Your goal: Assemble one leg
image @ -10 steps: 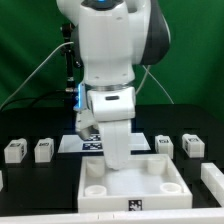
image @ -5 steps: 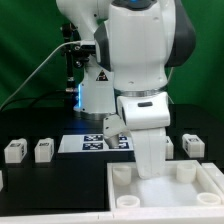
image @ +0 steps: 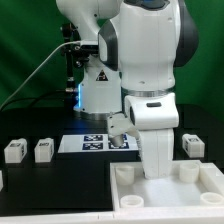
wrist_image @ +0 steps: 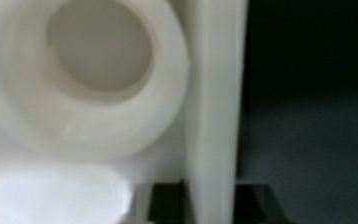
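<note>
The fingers (image: pixel 158 166) straddle the white tray's wall, close to a round corner socket (wrist_image: pixel 96 60); I cannot tell whether they are clenched or released. One leg (image: pixel 192 146) stands on the black bench (image: pixel 40 185) just beyond the tray at the exterior view's right. Two more legs (image: pixel 43 150) stand well apart at its left.

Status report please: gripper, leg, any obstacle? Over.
Gripper down at large white square tray, jaws hidden. Small white tagged leg blocks loose on black table. No obstacle seen.
</note>
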Robot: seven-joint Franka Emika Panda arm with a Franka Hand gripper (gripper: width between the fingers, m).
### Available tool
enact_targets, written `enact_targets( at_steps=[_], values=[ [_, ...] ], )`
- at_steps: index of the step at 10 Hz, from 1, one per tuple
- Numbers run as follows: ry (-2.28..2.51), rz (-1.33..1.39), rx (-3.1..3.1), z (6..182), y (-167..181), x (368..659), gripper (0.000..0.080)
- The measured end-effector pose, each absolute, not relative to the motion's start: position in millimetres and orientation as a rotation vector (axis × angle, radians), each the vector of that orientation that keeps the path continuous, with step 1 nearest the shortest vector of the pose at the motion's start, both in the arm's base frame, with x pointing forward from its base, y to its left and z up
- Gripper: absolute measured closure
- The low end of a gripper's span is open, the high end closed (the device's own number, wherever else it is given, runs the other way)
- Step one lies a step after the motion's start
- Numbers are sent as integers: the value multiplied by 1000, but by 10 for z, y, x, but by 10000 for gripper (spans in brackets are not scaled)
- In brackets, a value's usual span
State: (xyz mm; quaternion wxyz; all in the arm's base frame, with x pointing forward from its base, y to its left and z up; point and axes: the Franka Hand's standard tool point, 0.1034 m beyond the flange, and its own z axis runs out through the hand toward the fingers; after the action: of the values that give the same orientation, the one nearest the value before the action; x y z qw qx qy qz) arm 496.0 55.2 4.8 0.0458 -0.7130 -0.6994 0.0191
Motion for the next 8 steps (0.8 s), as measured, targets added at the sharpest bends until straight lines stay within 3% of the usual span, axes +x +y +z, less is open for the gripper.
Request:
enact_targets(
  at_steps=[1, 3, 4, 8],
  values=[
    [-2137, 55, -2178, 55, 551, 4967, 617],
    [-2138, 51, -2181, 69, 550, 4979, 273],
    [-2139, 50, -2181, 72, 549, 4981, 175],
    [-2139, 50, -2181, 73, 549, 4983, 151]
  ],
)
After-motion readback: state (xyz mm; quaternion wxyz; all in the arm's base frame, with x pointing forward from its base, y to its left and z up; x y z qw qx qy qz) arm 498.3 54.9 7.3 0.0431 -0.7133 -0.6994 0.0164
